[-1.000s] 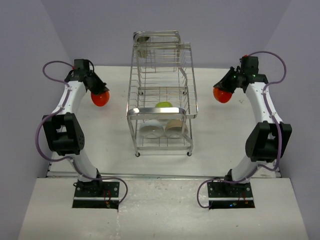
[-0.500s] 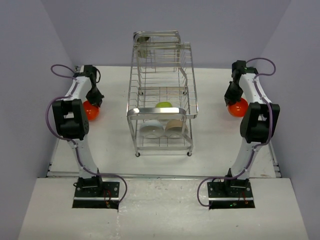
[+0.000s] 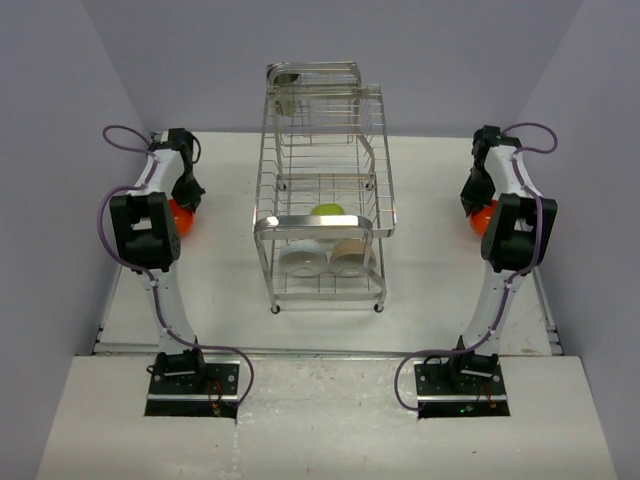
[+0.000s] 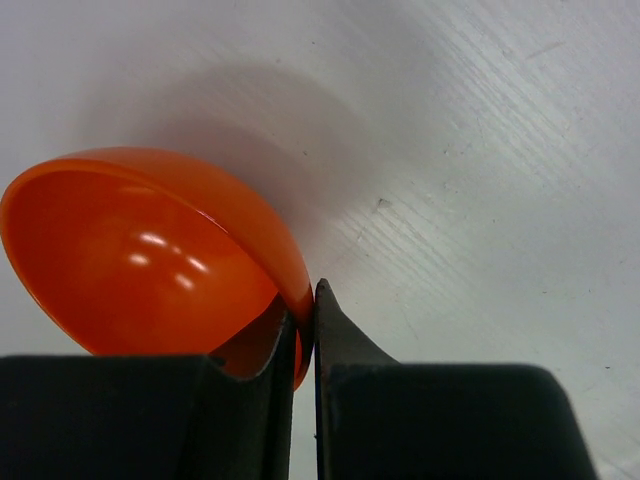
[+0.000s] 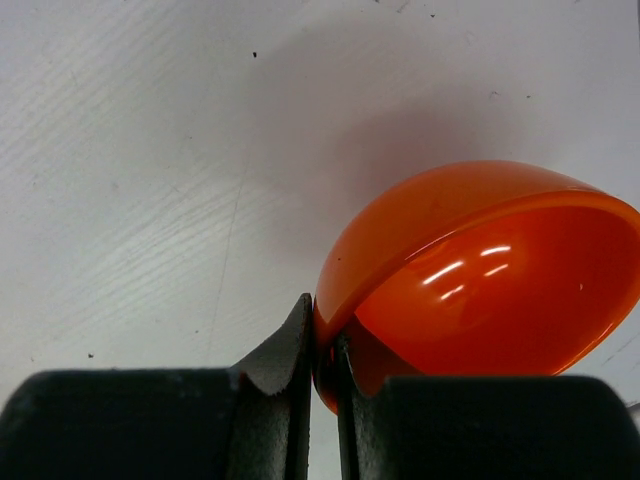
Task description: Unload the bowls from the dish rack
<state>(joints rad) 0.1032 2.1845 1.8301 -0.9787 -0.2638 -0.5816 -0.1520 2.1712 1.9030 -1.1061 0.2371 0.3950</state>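
Observation:
The chrome wire dish rack (image 3: 325, 180) stands mid-table. On its lower tiers sit a lime-green bowl (image 3: 327, 211), a white bowl (image 3: 303, 262) and a beige bowl (image 3: 349, 258). My left gripper (image 3: 186, 203) (image 4: 305, 300) is shut on the rim of an orange bowl (image 3: 178, 220) (image 4: 140, 250), which is tilted low over the table at the far left. My right gripper (image 3: 477, 203) (image 5: 322, 320) is shut on the rim of a second orange bowl (image 3: 484, 216) (image 5: 480, 270), equally low at the far right. I cannot tell if either bowl touches the table.
A metal cup (image 3: 287, 80) sits in the rack's top corner. Purple walls stand close behind both arms. The white table (image 3: 220, 280) ends in a front edge just ahead of the arm bases.
Both arms have swung outward and down, carrying the orange bowls from mid-air beside the rack to low over the table near the side walls. Both grips are unchanged.

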